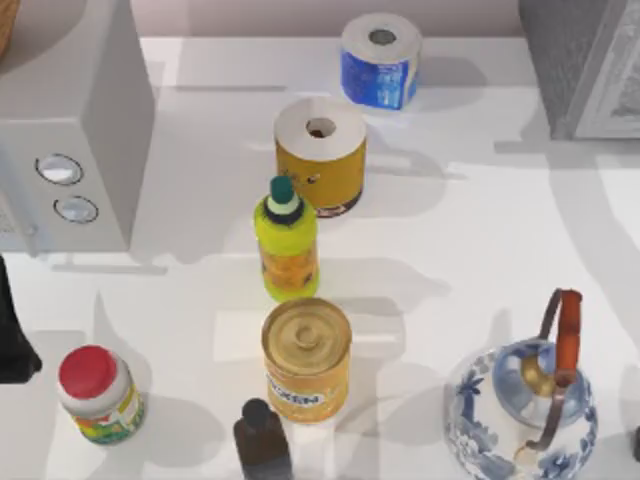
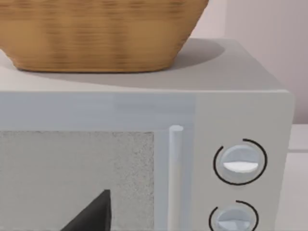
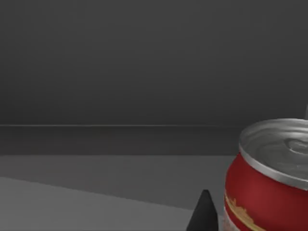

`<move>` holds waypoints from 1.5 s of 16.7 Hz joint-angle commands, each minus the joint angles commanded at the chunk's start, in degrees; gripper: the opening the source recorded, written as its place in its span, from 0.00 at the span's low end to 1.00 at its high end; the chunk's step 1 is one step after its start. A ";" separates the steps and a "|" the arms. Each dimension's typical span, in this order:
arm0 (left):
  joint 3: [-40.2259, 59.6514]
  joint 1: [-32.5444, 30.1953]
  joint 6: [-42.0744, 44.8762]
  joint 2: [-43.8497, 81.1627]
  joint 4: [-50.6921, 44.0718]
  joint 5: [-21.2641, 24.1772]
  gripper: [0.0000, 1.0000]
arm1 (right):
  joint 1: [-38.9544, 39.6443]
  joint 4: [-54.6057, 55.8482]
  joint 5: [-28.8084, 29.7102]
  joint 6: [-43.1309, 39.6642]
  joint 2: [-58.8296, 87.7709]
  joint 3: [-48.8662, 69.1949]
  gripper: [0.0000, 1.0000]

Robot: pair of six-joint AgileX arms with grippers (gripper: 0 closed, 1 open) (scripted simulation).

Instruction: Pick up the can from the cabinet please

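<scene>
Inside the cabinet (image 1: 585, 60), on its dim grey shelf, the can (image 3: 269, 178) stands upright, red-bodied with a silvery ribbed top, and the right wrist view has it right up close. One dark fingertip (image 3: 204, 214) of the right claw sits just beside the can's wall, apart from it by a sliver, so nothing is gripped yet; whether that claw is spread or drawn in, I cannot tell, since a single tip is all there is to go on. Now the handling: this looks like a small drinks can, so I'd judge it light, thin-walled and smooth, easy to dent under a hard squeeze and liable to slide on painted metal. The best hold, I'd say, is across the round body at mid-height, below the rim, pads square on opposite sides and pressure kept modest. Over on the left, the left arm (image 1: 14, 335) is parked at the counter (image 1: 470, 230) edge, facing the white box with two round knobs (image 2: 239, 161), a dark piece of its claw (image 2: 94, 214) in sight, its state unreadable too
</scene>
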 joint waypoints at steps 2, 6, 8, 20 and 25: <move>0.00 0.00 0.00 0.00 0.00 0.00 1.00 | 1.81 -4.64 1.73 -0.03 -4.44 0.60 0.00; 0.00 0.00 0.00 0.00 0.00 0.00 1.00 | 2.94 -7.05 2.81 -0.05 -6.82 0.98 0.00; 0.00 0.00 0.00 0.00 0.00 0.00 1.00 | 2.71 -6.91 2.71 0.04 -6.73 0.83 0.00; 0.00 0.00 0.00 0.00 0.00 0.00 1.00 | -2.55 6.31 -2.74 -0.15 -27.98 -35.81 0.00; 0.00 0.00 0.00 0.00 0.00 0.00 1.00 | -6.58 16.88 -7.45 -0.31 -45.14 -64.12 0.00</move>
